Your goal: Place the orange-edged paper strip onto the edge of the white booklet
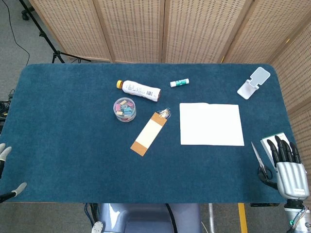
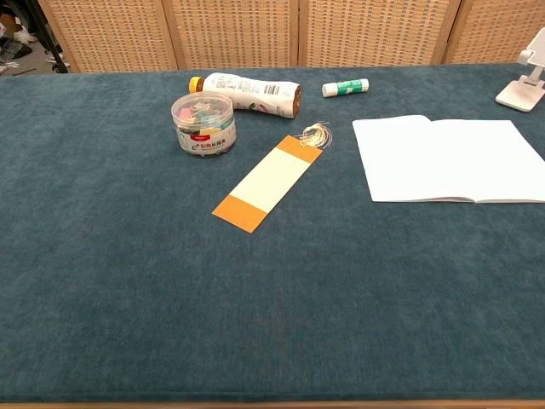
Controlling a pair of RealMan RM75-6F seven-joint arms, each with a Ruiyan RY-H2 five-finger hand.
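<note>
The paper strip, cream with orange ends and a thin tassel at its far end, lies diagonally near the table's middle. To its right lies the white booklet, flat and open. In the head view my right hand hovers over the table's front right corner, fingers stretched out and apart, holding nothing. My left hand shows only as fingertips at the front left edge, apart from each other. Neither hand appears in the chest view.
A clear tub of coloured clips, a lying bottle and a glue stick sit behind the strip. A white phone stand is at the back right. Scissors lie beside my right hand.
</note>
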